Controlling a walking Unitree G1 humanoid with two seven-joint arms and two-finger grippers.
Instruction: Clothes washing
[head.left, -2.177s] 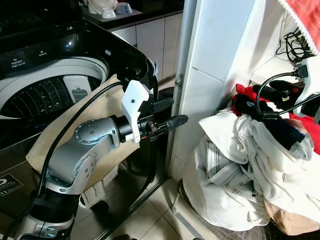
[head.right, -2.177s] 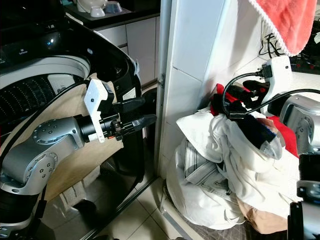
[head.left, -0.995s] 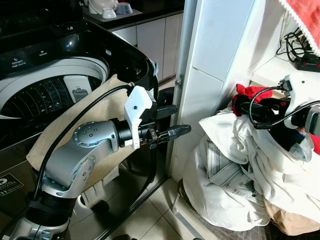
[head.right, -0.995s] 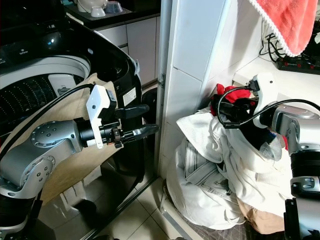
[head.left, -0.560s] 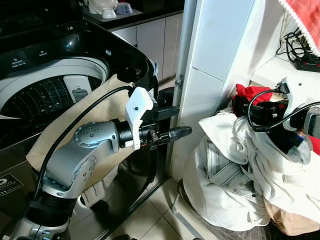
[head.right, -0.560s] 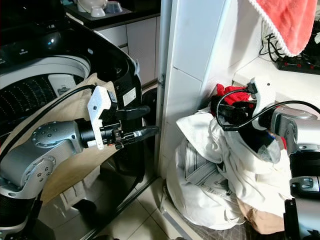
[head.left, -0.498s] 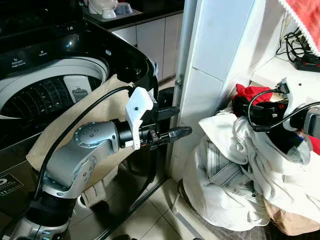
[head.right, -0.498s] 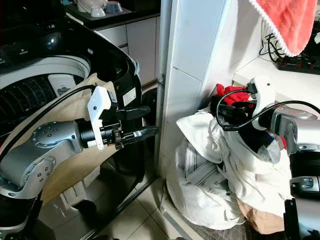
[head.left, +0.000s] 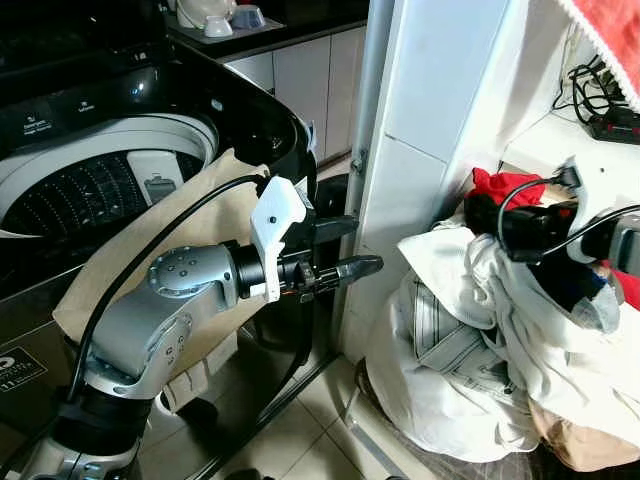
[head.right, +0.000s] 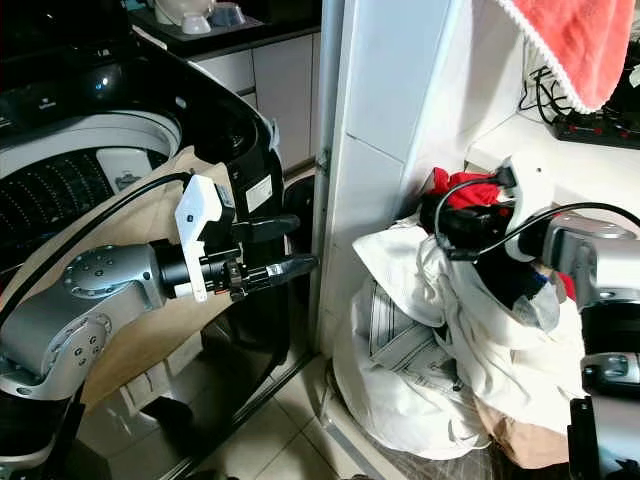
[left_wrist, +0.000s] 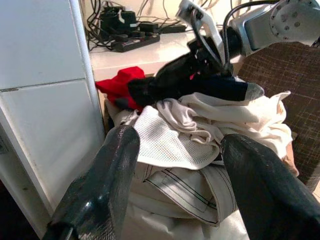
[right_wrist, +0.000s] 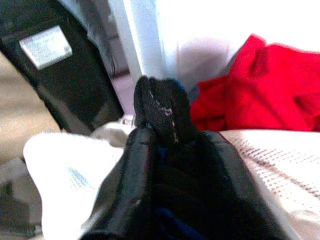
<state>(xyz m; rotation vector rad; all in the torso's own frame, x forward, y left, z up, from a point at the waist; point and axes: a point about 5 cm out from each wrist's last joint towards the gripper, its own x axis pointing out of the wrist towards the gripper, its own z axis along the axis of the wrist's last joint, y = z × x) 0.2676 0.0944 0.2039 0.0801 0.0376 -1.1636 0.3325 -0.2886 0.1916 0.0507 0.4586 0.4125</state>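
The right gripper (head.right: 452, 218) is clamped on a dark garment (right_wrist: 162, 107) atop the laundry pile (head.left: 480, 340), at three o'clock in the head views; how much cloth it holds is hidden by its own fingers. The left gripper (head.left: 345, 248) hovers at centre, fingers apart. The washing machine (head.left: 110, 150), at ten o'clock, carries panel writing too small to read. Compared with a moment ago, the right gripper seems at about the same height.
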